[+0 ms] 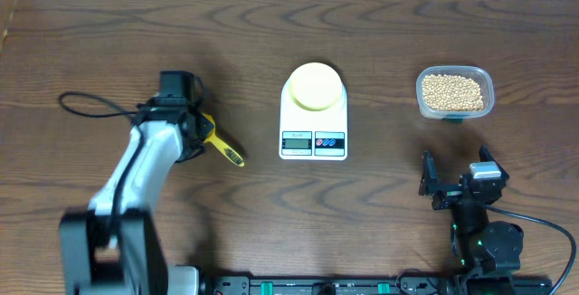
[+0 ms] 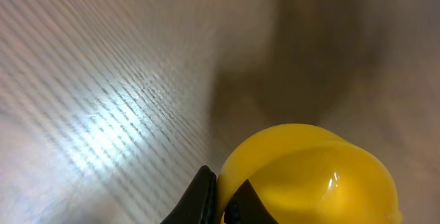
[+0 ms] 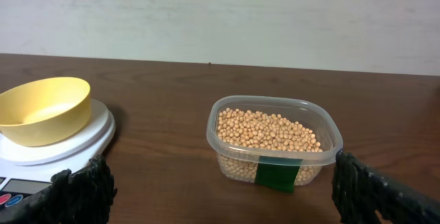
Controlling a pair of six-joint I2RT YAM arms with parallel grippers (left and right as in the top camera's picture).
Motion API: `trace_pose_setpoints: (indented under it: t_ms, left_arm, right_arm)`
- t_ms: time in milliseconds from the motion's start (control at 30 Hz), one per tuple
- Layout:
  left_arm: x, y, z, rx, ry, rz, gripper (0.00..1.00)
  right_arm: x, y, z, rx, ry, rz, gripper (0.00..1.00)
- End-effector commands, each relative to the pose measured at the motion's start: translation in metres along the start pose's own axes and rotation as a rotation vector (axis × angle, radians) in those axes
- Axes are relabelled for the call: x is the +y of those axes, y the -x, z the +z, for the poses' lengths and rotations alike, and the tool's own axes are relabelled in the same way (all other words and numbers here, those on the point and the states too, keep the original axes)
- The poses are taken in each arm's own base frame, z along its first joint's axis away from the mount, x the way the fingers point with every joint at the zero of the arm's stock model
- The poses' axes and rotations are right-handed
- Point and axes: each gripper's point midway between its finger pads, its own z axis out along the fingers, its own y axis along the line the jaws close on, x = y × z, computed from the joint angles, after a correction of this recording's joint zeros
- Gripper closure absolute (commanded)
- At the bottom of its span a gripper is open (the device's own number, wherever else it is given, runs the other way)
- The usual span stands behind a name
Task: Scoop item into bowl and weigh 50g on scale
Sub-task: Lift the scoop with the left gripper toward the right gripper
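The pale yellow bowl (image 1: 314,85) stands on the white scale (image 1: 314,141) at the table's middle; both show in the right wrist view, bowl (image 3: 45,110) on scale (image 3: 79,140). The tan beans (image 1: 452,90) fill a clear tub (image 1: 455,111) at the right, and they also show in the right wrist view (image 3: 268,129). My left gripper (image 1: 187,121) is at the left, shut on the rim of the bright yellow scoop (image 2: 309,176), low over the table; its fingertips (image 2: 218,184) pinch the rim. The scoop's handle (image 1: 226,147) points toward the scale. My right gripper (image 1: 455,182) is open and empty, in front of the tub.
A black cable (image 1: 90,107) loops in the air left of the left arm. The tub carries a green label (image 3: 276,173) on its near wall. The table's far edge meets a pale wall (image 3: 220,11).
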Motion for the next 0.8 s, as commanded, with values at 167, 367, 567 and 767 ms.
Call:
trace_pose_setpoints:
  t_ms: [167, 367, 567, 767]
  left_arm:
    - [0.007, 0.018, -0.114, -0.189, -0.223, -0.192, 0.93]
    - [0.033, -0.002, -0.136, -0.151, -0.216, -0.383, 0.93]
    - [0.038, -0.027, -0.124, -0.015, -0.159, -0.439, 0.93]
    - [0.013, -0.051, -0.107, 0.184, -0.189, -0.423, 0.93]
  right_arm:
    - [-0.001, 0.001, 0.000, -0.007, -0.007, -0.013, 0.01]
    - [0.017, 0.001, -0.001, -0.002, 0.097, 0.106, 0.01]
    - [0.052, 0.003, -0.008, 0.101, 0.295, 0.758, 0.01]
    - [0.093, 0.005, -0.026, 0.281, 0.520, 1.038, 0.01]
